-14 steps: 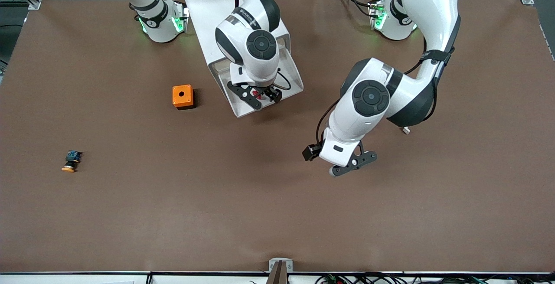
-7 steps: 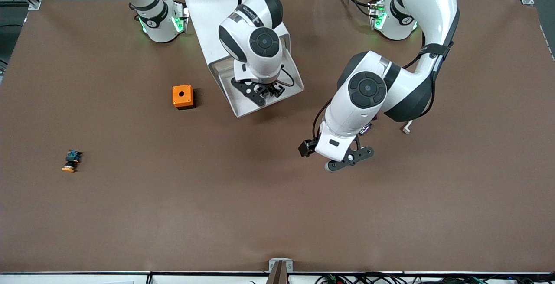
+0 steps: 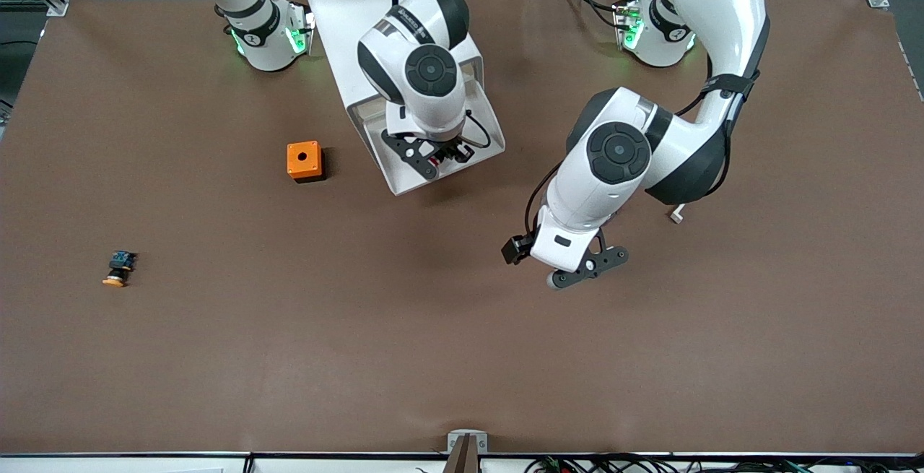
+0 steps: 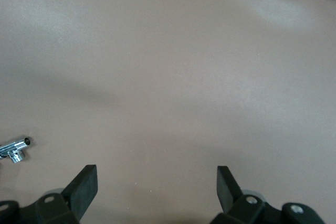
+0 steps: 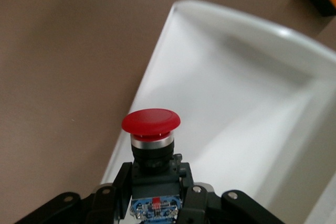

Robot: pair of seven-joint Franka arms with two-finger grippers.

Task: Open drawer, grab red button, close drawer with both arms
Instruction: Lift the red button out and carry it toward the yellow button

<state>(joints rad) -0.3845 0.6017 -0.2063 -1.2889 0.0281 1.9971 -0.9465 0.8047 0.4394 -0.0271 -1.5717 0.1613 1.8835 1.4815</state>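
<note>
We see the right gripper (image 3: 434,157) clamped on the button (image 5: 151,129), over the open drawer (image 3: 404,178): the grab step. Our left gripper (image 4: 156,182) waits spread wide and empty over bare table. Next, we judge, the button must clear the drawer before closing.

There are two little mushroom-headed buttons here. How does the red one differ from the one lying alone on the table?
The red-capped button is clamped in the right gripper over the open drawer; the orange-capped button lies tipped on the table, untouched, toward the right arm's end. Caps differ: red versus yellow-orange. Both share the mushroom shape and a dark body with blue.
</note>
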